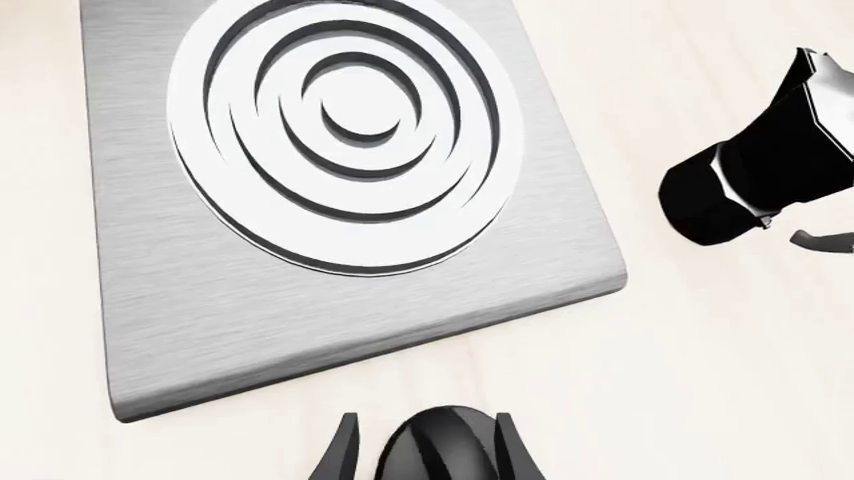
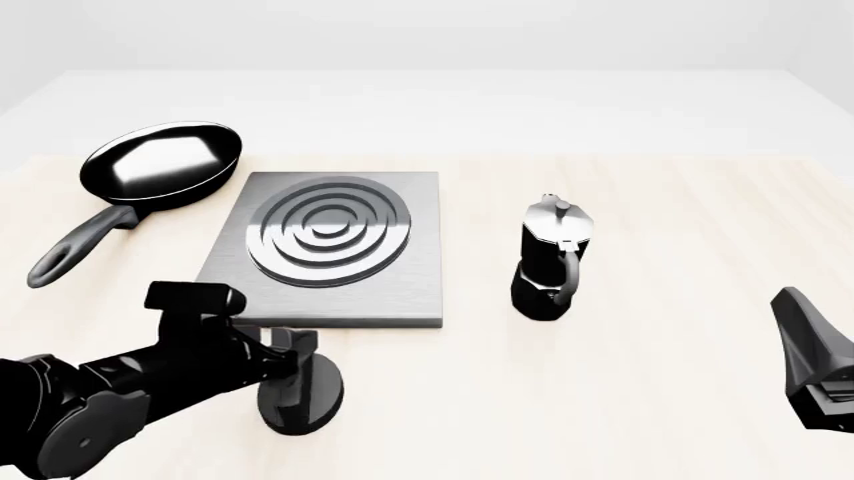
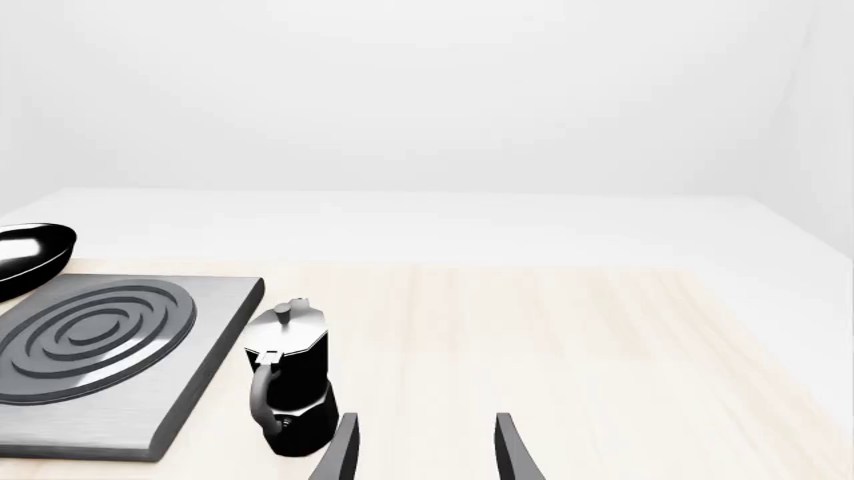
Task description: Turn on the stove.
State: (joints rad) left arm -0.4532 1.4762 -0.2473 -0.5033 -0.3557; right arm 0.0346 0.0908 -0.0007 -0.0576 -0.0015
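The stove (image 2: 334, 290) is a flat grey metal slab with a round ringed burner, left of centre on the table. It fills most of the left wrist view as the stove (image 1: 174, 300); the right wrist view has the stove (image 3: 200, 390) at one side. A small black round knob (image 1: 441, 445) sits just off the stove's near edge. My left gripper (image 1: 427, 420) is open, one finger on each side of the knob, and in the front view the left gripper (image 2: 304, 375) hangs over the knob (image 2: 300, 410). My right gripper (image 3: 424, 418) is open and empty at the near right (image 2: 801, 320).
A black moka pot (image 2: 551, 260) with a silver lid stands just right of the stove, also seen as the pot (image 1: 761, 160) and the pot (image 3: 291, 380). A black frying pan (image 2: 160, 165) lies at the far left, handle pointing toward me.
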